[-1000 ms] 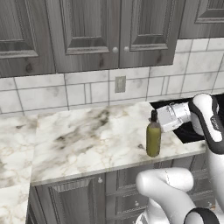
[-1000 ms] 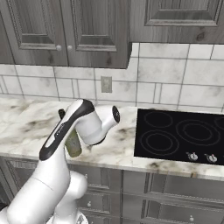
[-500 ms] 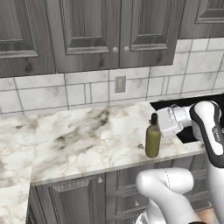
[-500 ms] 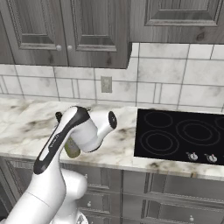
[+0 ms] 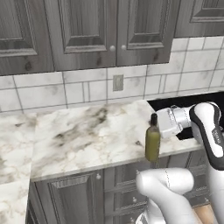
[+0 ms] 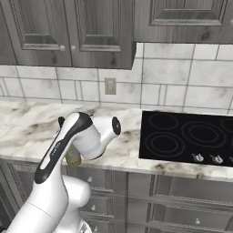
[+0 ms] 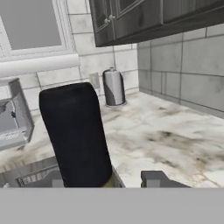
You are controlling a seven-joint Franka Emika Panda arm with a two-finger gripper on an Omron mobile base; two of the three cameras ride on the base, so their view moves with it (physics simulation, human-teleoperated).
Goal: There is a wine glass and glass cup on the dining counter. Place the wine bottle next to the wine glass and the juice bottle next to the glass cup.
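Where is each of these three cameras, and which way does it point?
Left base view: behind the arm on its left, looking forward and down at the counter; the white arm rises at lower right, its hand at the wine bottle.
Right base view: behind on the right, same counter plus a black cooktop; the arm rises at lower left, hiding most of the bottle.
Hand view: on the hand, looking along the jaws; the bottle's dark top looms close, a finger tip beside it.
Both base views share counter, bottle, wall outlet.

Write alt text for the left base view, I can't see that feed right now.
The gripper reaches sideways to the dark top of the upright wine bottle near the marble counter's front edge, under grey wall cabinets.
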